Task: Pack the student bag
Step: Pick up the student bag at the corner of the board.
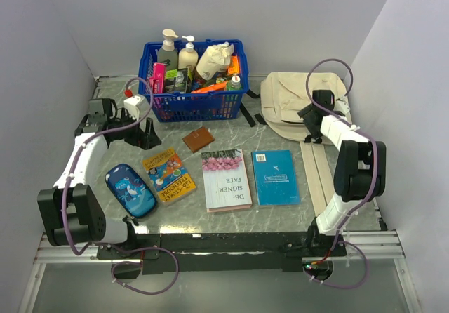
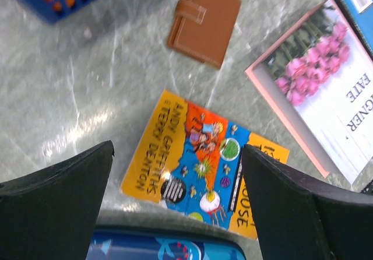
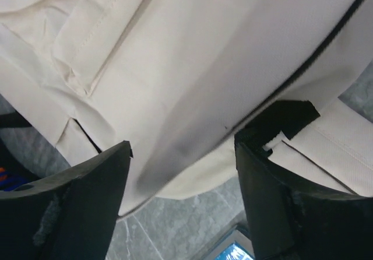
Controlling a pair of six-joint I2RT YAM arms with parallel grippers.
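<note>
Two arms reach out over the bench point(image 1: 210, 218) in the overhead view. The bag point(image 1: 295, 92) lies flat at the far right of the bench, beside the blue basket point(image 1: 193, 81), with its straps point(image 1: 316, 176) trailing toward the near edge. The right pincer point(image 1: 307, 122) hangs over the bag's near edge. The left pincer point(image 1: 144, 139) is well apart from it, near the basket's left front corner. Nothing appears packed yet: a wallet point(image 1: 198, 140), a picture book point(image 1: 168, 175), a pencil case point(image 1: 130, 190), a flower-covered book point(image 1: 226, 180) and a blue book point(image 1: 275, 177) lie in front.

In the left wrist view the left pincer point(image 2: 178, 149) stands wide apart and empty above the picture book point(image 2: 204, 161), with the wallet point(image 2: 204, 21) beyond it.

In the right wrist view the right pincer point(image 3: 183, 143) stands apart, clamped on nothing, with a fold of the bag point(image 3: 192, 56) just below and between its fingers point(image 3: 87, 201). The black zip point(image 3: 326, 50) runs off to the right finger. The step in hand looks like taking hold of the bag to open it. To do it well, the pincer should settle low enough for cloth to sit between both fingers, catch only the upper layer beside the zip, and not the strap point(image 3: 332, 149). Soft cloth will likely slip or bunch, so a firm hold before any lift seems wise.
</note>
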